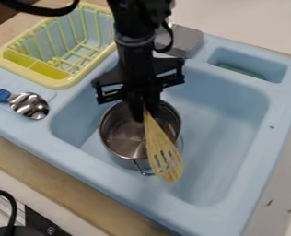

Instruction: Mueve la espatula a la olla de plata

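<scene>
Holding a yellow slotted wooden spatula (pixel 163 154) aslant over the near rim of the round silver metal pot (pixel 115 133) below the black hand (pixel 145 112); gripping the spatula's upper end, with a yellow dish rack (pixel 57 83) beyond, off to one side.

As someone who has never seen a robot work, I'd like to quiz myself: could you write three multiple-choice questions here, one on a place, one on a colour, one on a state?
1. Where is the silver pot?
A) In the dish rack
B) In the sink basin
C) On the floor

2. What colour is the dish rack?
A) Yellow
B) Red
C) Black

3. How is the spatula?
A) Lying on the counter
B) Standing in the dish rack
C) Held in the robot's jaws

Key:
1 B: the basin's blue walls surround the pot.
2 A: its rim and wires are yellow.
3 C: its upper end is between the jaws, its slotted head slanting down past the pot's rim.
</scene>
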Controlling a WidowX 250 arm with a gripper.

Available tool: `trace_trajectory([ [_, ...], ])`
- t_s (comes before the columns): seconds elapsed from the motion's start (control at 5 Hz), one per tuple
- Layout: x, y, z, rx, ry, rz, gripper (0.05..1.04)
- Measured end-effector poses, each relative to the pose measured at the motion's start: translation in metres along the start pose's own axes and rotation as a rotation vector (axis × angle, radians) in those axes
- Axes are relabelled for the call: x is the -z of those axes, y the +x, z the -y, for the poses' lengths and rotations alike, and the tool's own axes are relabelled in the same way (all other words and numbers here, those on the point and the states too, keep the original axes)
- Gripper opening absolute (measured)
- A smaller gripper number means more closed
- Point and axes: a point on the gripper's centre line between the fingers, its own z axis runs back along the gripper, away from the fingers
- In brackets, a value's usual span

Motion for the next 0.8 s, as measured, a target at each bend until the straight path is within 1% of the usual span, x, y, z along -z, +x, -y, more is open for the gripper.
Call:
trace_trajectory([
  [0.2,0.000,0.001,-0.002,-0.006,0.002,-0.009,0.246],
  [0.4,0.000,-0.004,-0.004,-0.003,0.012,-0.041,0.498],
  [0.6,-0.004,-0.004,-0.004,-0.003,0.005,-0.045,0.792],
  [0.8,-0.010,-0.003,-0.006,-0.011,0.008,-0.059,0.995],
])
